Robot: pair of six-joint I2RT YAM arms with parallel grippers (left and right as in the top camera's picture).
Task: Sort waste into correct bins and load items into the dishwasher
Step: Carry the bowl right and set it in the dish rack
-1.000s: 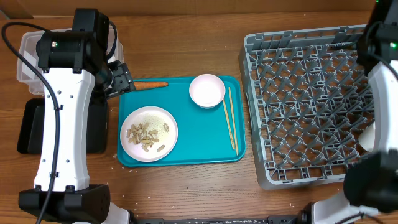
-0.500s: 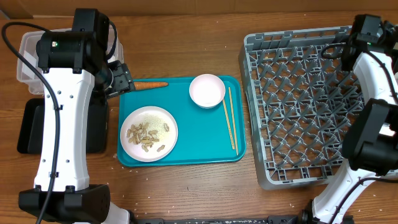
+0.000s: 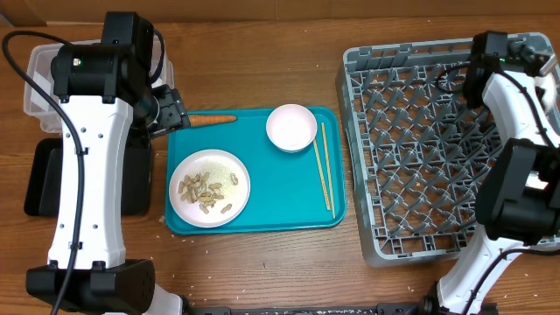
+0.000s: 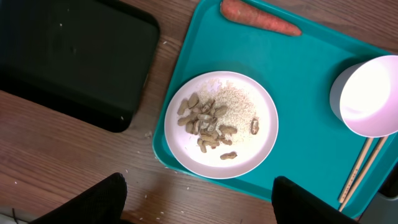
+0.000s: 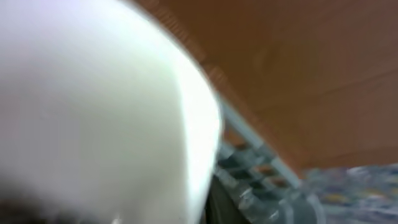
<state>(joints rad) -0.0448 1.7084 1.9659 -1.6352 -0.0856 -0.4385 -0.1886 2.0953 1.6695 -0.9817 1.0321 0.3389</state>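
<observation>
A white plate (image 3: 209, 188) (image 4: 221, 124) holding peanut shells (image 3: 203, 191) (image 4: 205, 121) and crumbs lies on the teal tray (image 3: 271, 206). Beside it are a pale bowl (image 3: 291, 127) (image 4: 370, 96) and wooden chopsticks (image 3: 325, 166) (image 4: 360, 174). My left gripper (image 3: 169, 114) (image 4: 202, 205) hangs open and holds nothing, at the tray's far left corner. The grey dishwasher rack (image 3: 429, 149) stands at the right. My right arm (image 3: 500, 66) reaches over its far right corner. A blurred white object (image 5: 93, 106) fills the right wrist view, and the fingers are hidden.
A carrot (image 3: 213, 119) (image 4: 258, 17) lies along the teal tray's far edge. The clear tub (image 3: 39, 83) sits at the far left, with the black tray (image 3: 39, 175) (image 4: 68, 56) just in front of it. Both are partly under my left arm.
The right arm has swung from the table's right edge down and leftward over the rack's far right corner. The left arm has not moved.
</observation>
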